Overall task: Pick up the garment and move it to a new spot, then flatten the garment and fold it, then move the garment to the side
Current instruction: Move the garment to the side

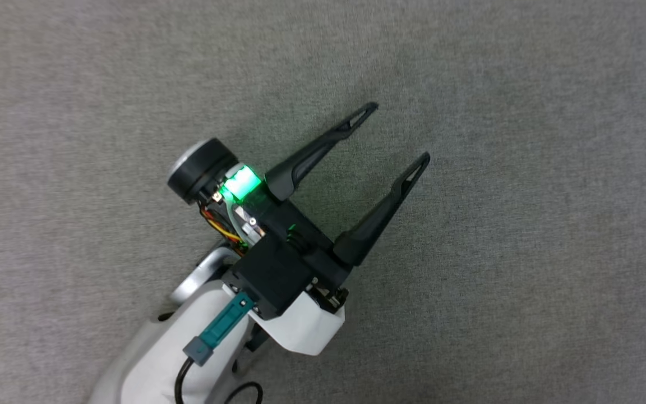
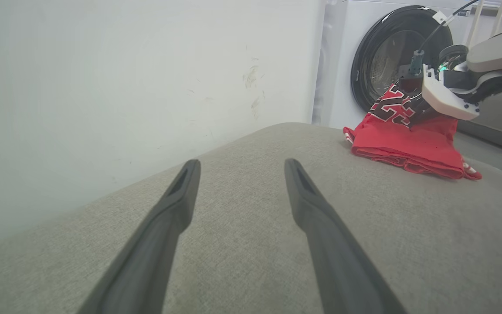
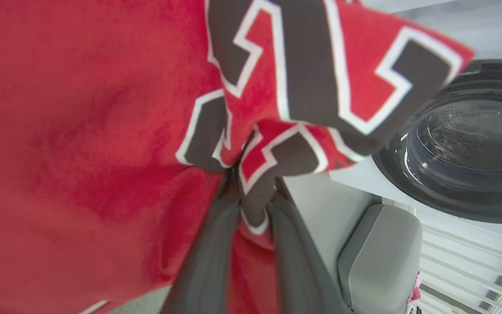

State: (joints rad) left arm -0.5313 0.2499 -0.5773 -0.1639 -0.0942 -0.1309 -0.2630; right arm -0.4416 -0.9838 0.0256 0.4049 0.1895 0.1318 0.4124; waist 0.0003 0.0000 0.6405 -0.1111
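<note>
Where the head camera looks down, the left gripper hangs over the grey cushion, a finely woven, slightly mottled cloth. Its two long matte-black fingers stand spread wide with nothing between them, and a green light glows at their base.

In the left wrist view the same cushion curves away like a rounded pad against a smooth white wall marked with faint scuffs. The garment lies bunched on the far right part of the cushion, a soft red knit with striped trim at its edges. The right gripper pinches a raised fold of it, where black white-outlined characters look like "23". Behind stands a white washing machine with a round, glossy black door.

In the right wrist view the two dark fingers are closed on a fold of red cloth. The blocky black-and-white lettering is too broken up to read. Through the door's glass the metal drum shows, but its contents cannot be made out.
</note>
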